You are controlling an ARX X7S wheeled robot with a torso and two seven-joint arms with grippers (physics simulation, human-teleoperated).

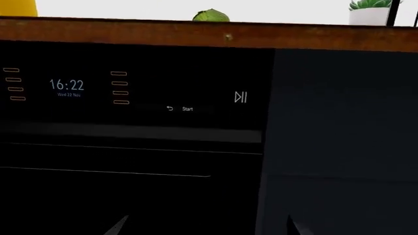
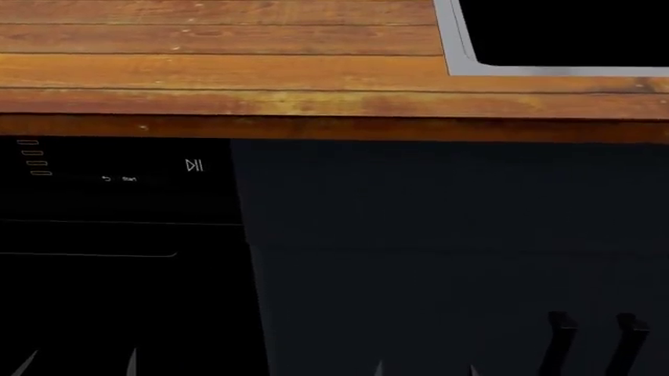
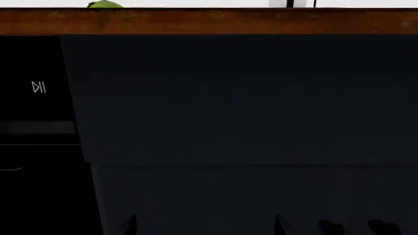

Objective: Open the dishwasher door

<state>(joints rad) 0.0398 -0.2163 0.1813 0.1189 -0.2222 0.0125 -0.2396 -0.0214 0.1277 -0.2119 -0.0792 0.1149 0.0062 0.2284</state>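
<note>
A: Where is the dishwasher door [image 2: 115, 258] placed?

B: It is set under the wooden counter [image 2: 209, 70], at the left of the head view, closed flush against the front. Just beside it to the right a matte blue-grey cabinet panel [image 2: 450, 235] is seen, with two black bar handles [image 2: 591, 345] low down.

A: How is it expected to handle?

B: A stiff, fairly heavy, glossy panel is judged, probably hinged at the bottom, so a slippery face is to be assumed (no projecting handle is visible). The grey recessed strip [image 1: 130, 132] below the controls is the likeliest place to be hooked and pulled outward and down.

A: What can be counted?

B: One door, one play/pause symbol [image 1: 240, 97], one "Start" label [image 1: 187, 108], one clock readout [image 1: 66, 85], and two columns of four amber marks. One sink [image 2: 554, 39] is let into the counter, and one green object [image 1: 211, 15] and one white pot [image 1: 369, 14] stand on it.

A: And the jaws?

B: Only pale fingertips are shown. The left gripper [image 1: 205, 226] and the right gripper [image 3: 205, 224] each appear spread wide, with nothing held and the door not touched.
</note>
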